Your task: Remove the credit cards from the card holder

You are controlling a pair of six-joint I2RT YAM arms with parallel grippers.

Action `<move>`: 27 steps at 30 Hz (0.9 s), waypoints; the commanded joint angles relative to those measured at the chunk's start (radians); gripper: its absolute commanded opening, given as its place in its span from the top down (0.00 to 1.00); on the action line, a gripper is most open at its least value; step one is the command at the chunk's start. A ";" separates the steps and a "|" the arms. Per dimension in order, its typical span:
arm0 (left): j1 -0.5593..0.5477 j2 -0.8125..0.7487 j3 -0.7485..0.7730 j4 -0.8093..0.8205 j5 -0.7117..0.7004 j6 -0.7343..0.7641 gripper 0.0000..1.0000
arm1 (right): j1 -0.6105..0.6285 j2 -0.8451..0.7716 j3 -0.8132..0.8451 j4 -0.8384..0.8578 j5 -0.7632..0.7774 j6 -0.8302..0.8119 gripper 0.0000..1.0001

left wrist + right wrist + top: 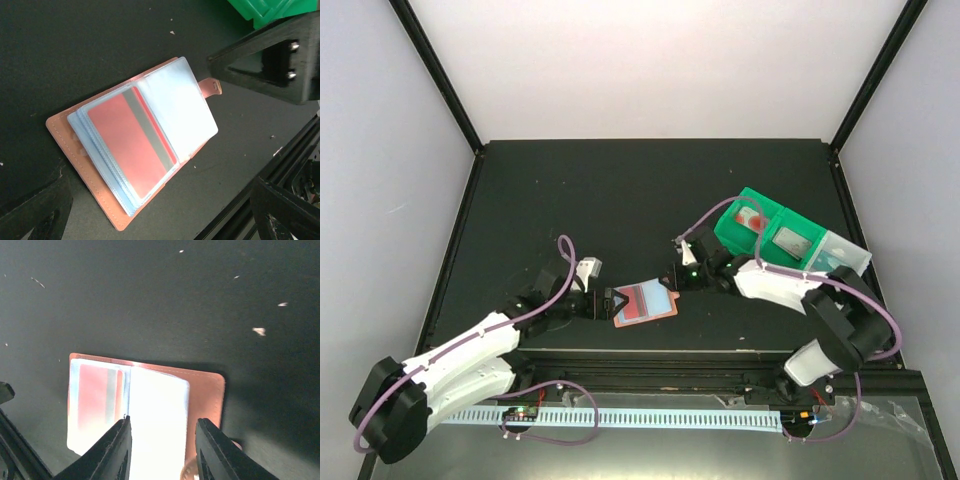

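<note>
The card holder [645, 303] lies spread open and flat on the dark worktop [620, 190], close to the near edge and between the two arms. Its terracotta outer face is down and its pale blue sleeves face up. A red card [127, 147] with a grey stripe sits inside a clear sleeve on the left-hand part of the holder. The sleeve on the other side catches the light and looks blank. More sleeves are stacked beneath the red card's sleeve, though what they contain is too hidden to tell. The small brown tab [210, 87] sticks out from the holder's right edge. The left hand [610, 303] is low to the worktop at the holder's left edge, its fingers spread wide with nothing between them. The right hand [162, 435] is over the right side of the holder with its fingers parted part way, one on either side of the bright blank sleeve. It appears to hold nothing, though the glare makes it hard to say whether the tips touch the plastic. Behind the right arm, at the right of the worktop, stand green bins [755, 225] and, just beside them, a clear bin [840, 255].
</note>
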 commanded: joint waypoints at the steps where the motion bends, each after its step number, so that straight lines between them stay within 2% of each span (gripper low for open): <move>1: 0.006 -0.031 -0.012 0.020 0.022 -0.002 0.01 | 0.042 0.065 0.049 0.030 0.043 -0.018 0.65; 9: 0.006 -0.033 -0.021 0.035 0.036 -0.011 0.01 | 0.064 0.105 0.013 0.050 0.036 -0.016 0.77; 15: 0.006 0.005 -0.062 0.177 0.136 -0.065 0.01 | 0.091 0.097 -0.019 0.062 0.036 0.010 0.83; 23: 0.006 0.066 -0.091 0.279 0.158 -0.114 0.01 | 0.140 0.049 -0.094 0.103 0.051 0.101 0.86; 27: 0.006 0.066 -0.092 0.295 0.150 -0.128 0.01 | 0.156 -0.013 -0.124 0.105 0.034 0.127 0.82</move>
